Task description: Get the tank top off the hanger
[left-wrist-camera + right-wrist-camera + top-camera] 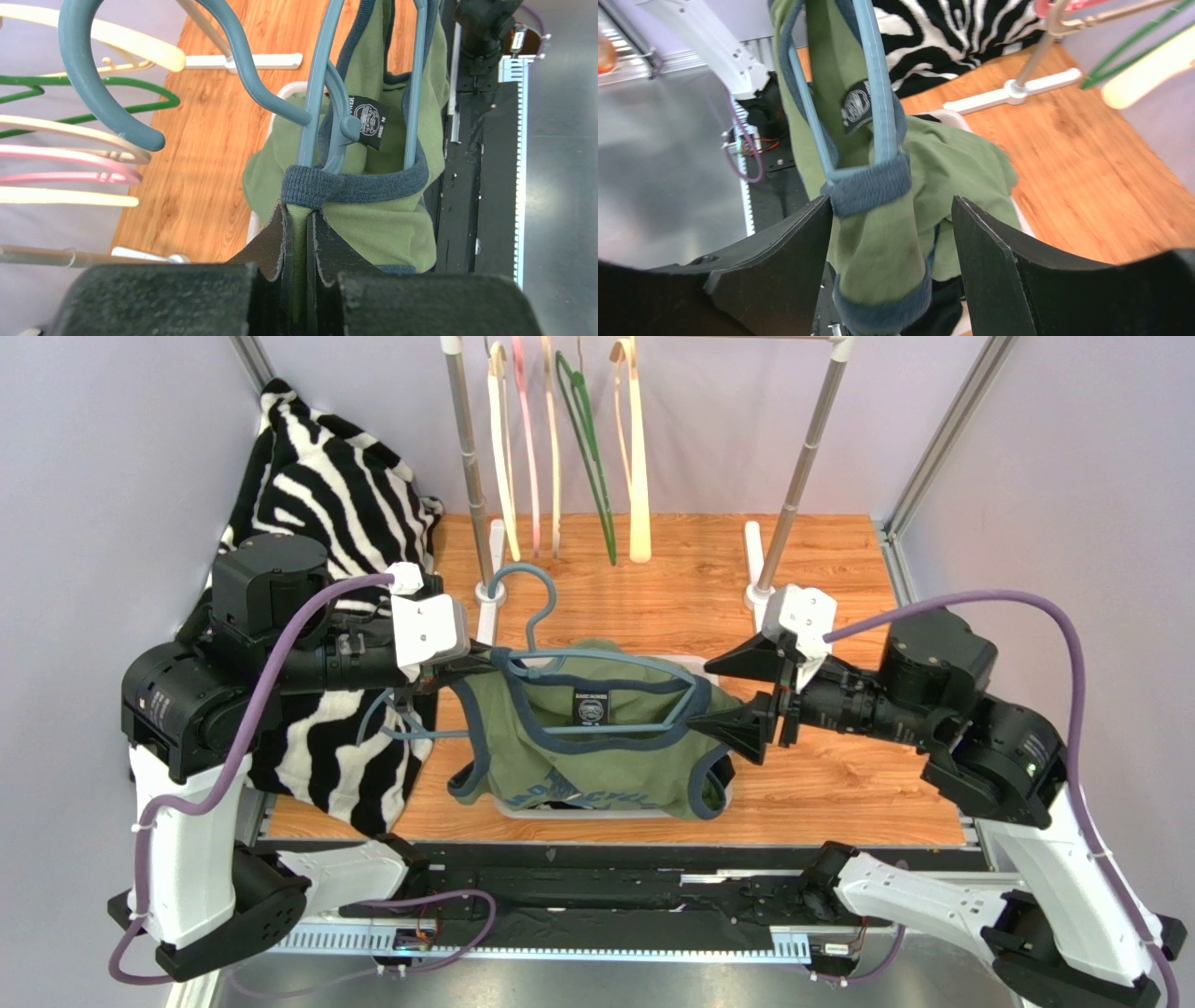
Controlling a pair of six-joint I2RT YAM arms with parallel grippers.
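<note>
At the far left a zebra-striped cloth is heaped against the wall and spills down over the left edge of the wooden counter. Just right of it the left hand reaches in toward the middle. In its wrist view, its two fingers are pressed nearly together, pinching a fold of green fabric just below the dark blue shoulder band. That fabric belongs to the tank top, olive green with blue-grey trim and a small dark label at the neck. It hangs slack between the two hands at the middle of the scene, its lower part sagging near the counter's near edge. It is still threaded on the blue-grey hanger: the hanger's arms run inside the neckline and its left end sticks out bare past the left shoulder, while the hook points to the far side. Behind, at the far edge of the counter, a clothes rack stands with cream, pink and green spare hangers dangling from it. To the right, the right hand meets the garment's right shoulder. Its black fingers stand wide apart on either side of the banded strap and the hanger end, gripping nothing. Whether either finger brushes the cloth cannot be told.
</note>
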